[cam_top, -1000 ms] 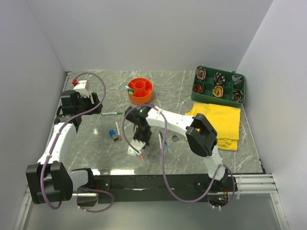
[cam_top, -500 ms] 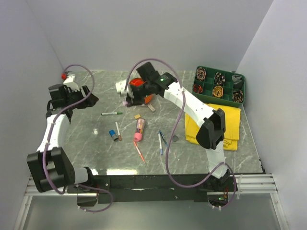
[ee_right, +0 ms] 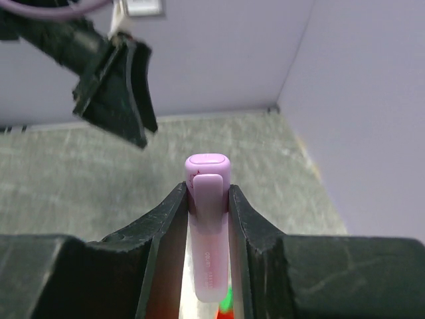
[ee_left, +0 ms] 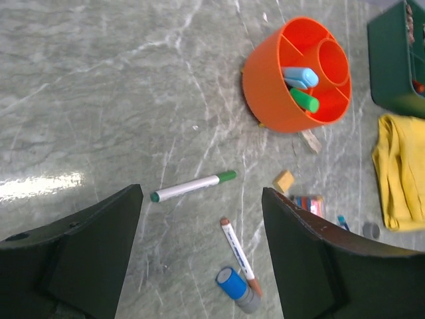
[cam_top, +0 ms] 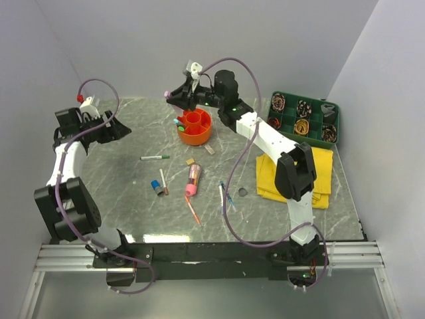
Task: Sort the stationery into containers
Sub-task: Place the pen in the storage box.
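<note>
Clamping a pink marker [ee_right: 208, 219] in the right hand [cam_top: 175, 98], fingers [ee_right: 166, 229] pressing on both of its sides, rounded end sticking out past the tips. Holding it in the air over the far left rim of the orange organiser [cam_top: 194, 127], clear of the plastic. Hovering the left hand [cam_top: 113, 126] near the left wall, jaws spread wide with nothing between them, well apart from the organiser. Storing a blue piece [ee_left: 299, 77] and a green piece [ee_left: 303, 100] side by side in the organiser's ring. Leaving loose on the surface [cam_top: 133, 199]: a green-capped pen [cam_top: 155, 157], a blue cap [cam_top: 155, 185] just beside a brown-tipped pen [cam_top: 163, 181], a pink tube [cam_top: 192, 178], a red pen [cam_top: 194, 211], a blue pen [cam_top: 224, 197], a dark disc [cam_top: 242, 192] and two erasers [cam_top: 190, 161] near the organiser. Showing at the far right a green tray [cam_top: 292, 139] with coiled things in its cells, a yellow cloth [cam_top: 295, 169] just beside its near edge.
</note>
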Tool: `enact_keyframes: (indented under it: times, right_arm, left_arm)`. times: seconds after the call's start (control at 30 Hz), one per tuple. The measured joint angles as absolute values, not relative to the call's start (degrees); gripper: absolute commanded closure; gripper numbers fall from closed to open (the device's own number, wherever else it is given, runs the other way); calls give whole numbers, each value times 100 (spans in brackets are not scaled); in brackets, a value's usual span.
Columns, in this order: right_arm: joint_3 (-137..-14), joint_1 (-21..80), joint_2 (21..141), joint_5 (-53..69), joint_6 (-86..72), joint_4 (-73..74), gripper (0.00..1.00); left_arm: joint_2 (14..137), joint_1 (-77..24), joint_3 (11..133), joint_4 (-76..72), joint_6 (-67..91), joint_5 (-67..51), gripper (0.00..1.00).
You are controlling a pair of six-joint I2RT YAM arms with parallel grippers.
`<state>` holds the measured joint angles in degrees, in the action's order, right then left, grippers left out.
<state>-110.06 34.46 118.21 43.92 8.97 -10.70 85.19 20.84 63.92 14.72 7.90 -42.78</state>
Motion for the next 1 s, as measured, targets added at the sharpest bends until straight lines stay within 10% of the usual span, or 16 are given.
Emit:
enact_keyframes:
  times: [0.1, 1.0]
  right_arm:
    - [-11006, 3424, 12038, 4407, 552, -1820, 100]
    - [-11397, 3186, 13627, 4139, 12, -3492, 100]
  left_arm:
    - [8831, 2093, 6757, 1747, 622, -4525, 1]
    - [9557, 2032, 7343, 2746, -45, -4609, 1]
